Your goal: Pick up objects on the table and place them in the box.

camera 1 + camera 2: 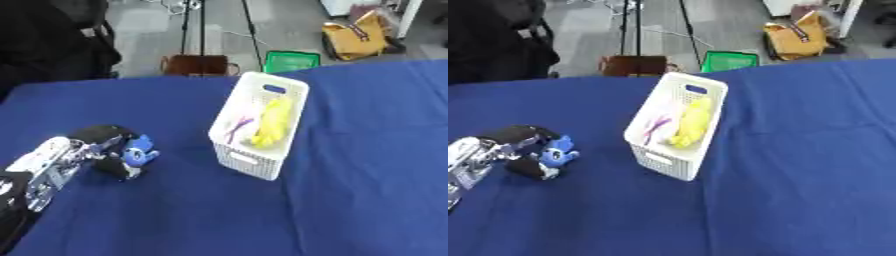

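Half-hidden blue toy [138,151] in left hand [103,145] fingers.

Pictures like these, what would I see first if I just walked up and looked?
Probably the white basket in the middle of the blue table, with something yellow and something purple already inside. Next, at the left, the robot's left hand curled around a small blue toy. Its right hand is not in view.

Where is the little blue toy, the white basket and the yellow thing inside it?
blue toy [138,151], left eye view, its head.
white basket [248,164], left eye view, near wall.
yellow thing [273,121], left eye view, its middle.
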You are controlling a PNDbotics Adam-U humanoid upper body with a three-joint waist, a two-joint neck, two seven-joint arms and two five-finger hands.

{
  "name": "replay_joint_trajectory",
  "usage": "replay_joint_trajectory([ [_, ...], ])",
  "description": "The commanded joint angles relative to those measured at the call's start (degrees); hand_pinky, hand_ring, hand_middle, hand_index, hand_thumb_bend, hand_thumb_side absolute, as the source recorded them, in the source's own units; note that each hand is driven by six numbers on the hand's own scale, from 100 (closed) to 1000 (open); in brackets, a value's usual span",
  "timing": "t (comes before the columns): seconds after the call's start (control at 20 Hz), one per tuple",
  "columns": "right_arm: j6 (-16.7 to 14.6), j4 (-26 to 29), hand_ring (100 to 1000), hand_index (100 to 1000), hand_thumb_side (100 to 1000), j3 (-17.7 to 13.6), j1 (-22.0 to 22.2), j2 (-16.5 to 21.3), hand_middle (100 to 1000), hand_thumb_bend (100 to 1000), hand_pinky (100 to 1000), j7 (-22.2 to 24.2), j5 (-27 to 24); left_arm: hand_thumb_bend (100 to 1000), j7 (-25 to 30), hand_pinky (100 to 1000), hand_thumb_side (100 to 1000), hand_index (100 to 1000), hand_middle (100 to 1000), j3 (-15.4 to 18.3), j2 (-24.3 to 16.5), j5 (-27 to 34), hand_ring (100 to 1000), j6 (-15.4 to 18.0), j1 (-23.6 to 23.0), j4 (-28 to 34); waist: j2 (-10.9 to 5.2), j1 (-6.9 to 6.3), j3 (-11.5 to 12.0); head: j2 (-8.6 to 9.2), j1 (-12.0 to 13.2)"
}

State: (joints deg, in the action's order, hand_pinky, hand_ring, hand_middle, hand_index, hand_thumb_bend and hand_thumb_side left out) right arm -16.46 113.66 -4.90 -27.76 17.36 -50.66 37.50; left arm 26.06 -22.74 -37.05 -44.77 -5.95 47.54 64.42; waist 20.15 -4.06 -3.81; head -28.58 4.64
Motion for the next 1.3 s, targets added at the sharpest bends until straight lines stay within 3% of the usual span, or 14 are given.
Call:
replay_joint_trajectory([
  [0.05, -0.6, 0.9, 754, 775, 845, -0.2, -0.7, 0.6, 687, 100, 769, -1.0, -0.1, 387, 0.0, 556, 569, 908, 768, 0.5, -0.9, -0.6, 732, 0.0, 0.9, -0.1, -1.02, 0.23, 0.1, 0.38, 0.2],
  [0.2, -0.6, 0.9, 754, 775, 845, -0.2, -0.7, 0.6, 687, 100, 770, -1.1, 0.0, 373, 0.3, 519, 547, 889, 758, 0.5, -1.0, -0.8, 703, 0.0, 1.0, -0.1, -1.07, 0.23, 0.2, 0.35, 0.3],
  [0.25, -0.6, 0.9, 754, 775, 846, -0.2, -0.7, 0.6, 687, 100, 770, -1.1, 0.0, 310, 0.3, 442, 504, 867, 731, 0.5, -1.0, -1.0, 630, 0.0, 1.0, -0.1, -1.10, 0.24, 0.2, 0.34, 0.3],
  [0.5, -0.4, 0.9, 754, 775, 843, -0.3, -0.5, 0.6, 686, 100, 771, -1.3, 0.1, 190, 0.4, 377, 470, 839, 734, 0.5, -1.3, -1.1, 592, -0.2, 1.1, 0.3, -1.24, 0.24, 0.4, 0.27, 0.3],
  [0.75, -0.4, 0.9, 754, 775, 842, -0.4, -0.4, 0.6, 686, 100, 771, -1.3, 0.2, 165, 0.3, 366, 460, 837, 736, 0.4, -1.6, -0.6, 591, -0.5, 1.1, 0.7, -1.31, 0.18, 0.5, 0.12, 0.3],
  [0.9, -0.3, 0.9, 754, 775, 842, -0.4, -0.4, 0.5, 686, 100, 772, -1.3, 0.2, 100, -0.1, 336, 420, 831, 727, 0.2, -2.2, -0.8, 577, -0.4, 1.1, 1.7, -1.44, 0.15, 0.6, 0.01, 0.3],
  [1.3, -0.3, 0.9, 755, 775, 841, -0.4, -0.3, 0.5, 686, 100, 773, -1.3, 0.2, 100, -2.1, 304, 425, 813, 696, 0.2, -3.3, -2.0, 550, -1.4, 1.0, 3.8, -1.52, 0.16, 0.7, -0.11, 0.2],
])
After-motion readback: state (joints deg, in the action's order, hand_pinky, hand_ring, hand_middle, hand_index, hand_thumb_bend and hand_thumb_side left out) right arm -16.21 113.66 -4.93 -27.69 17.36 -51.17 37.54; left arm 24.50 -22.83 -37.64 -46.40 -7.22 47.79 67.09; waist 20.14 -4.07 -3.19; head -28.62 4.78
